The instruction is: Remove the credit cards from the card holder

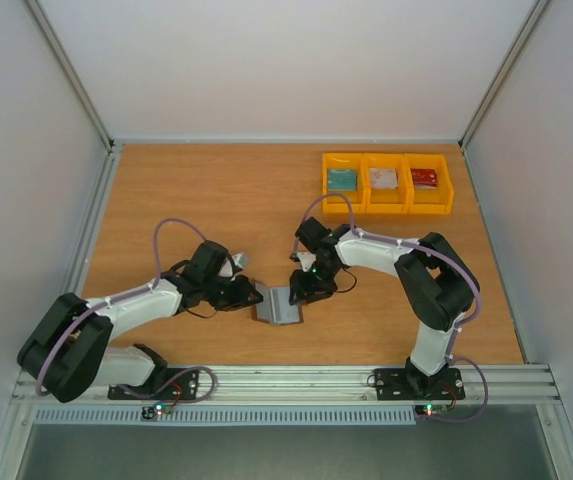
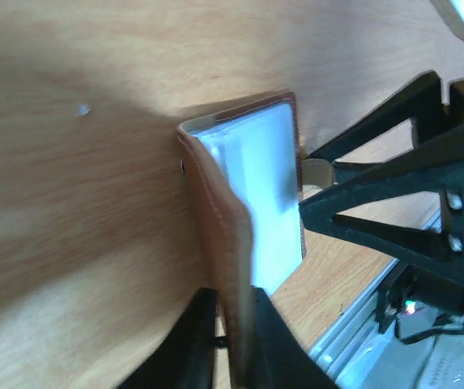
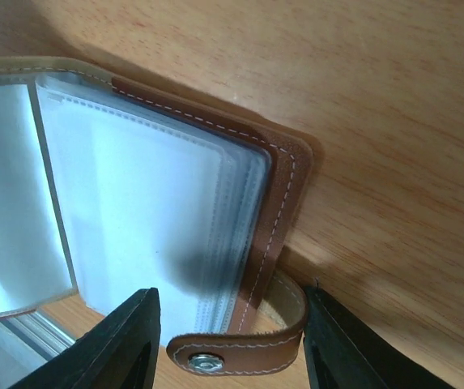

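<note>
The brown card holder (image 1: 279, 306) lies open on the table between my arms, blue-grey lining up. My left gripper (image 1: 257, 296) is shut on its left cover, which stands on edge between the fingers in the left wrist view (image 2: 233, 301). My right gripper (image 1: 302, 289) is open over the holder's right edge. In the right wrist view the holder (image 3: 284, 186) shows clear pale sleeves, and its snap tab (image 3: 240, 350) lies between the spread fingers (image 3: 126, 344). No coloured card shows in the sleeves. A teal card (image 1: 342, 179), a whitish card (image 1: 383, 178) and a red card (image 1: 424, 178) lie in the bins.
Three joined yellow bins (image 1: 387, 205) stand at the back right of the wooden table. A metal rail (image 1: 296, 382) runs along the near edge. White walls close in the left, back and right sides.
</note>
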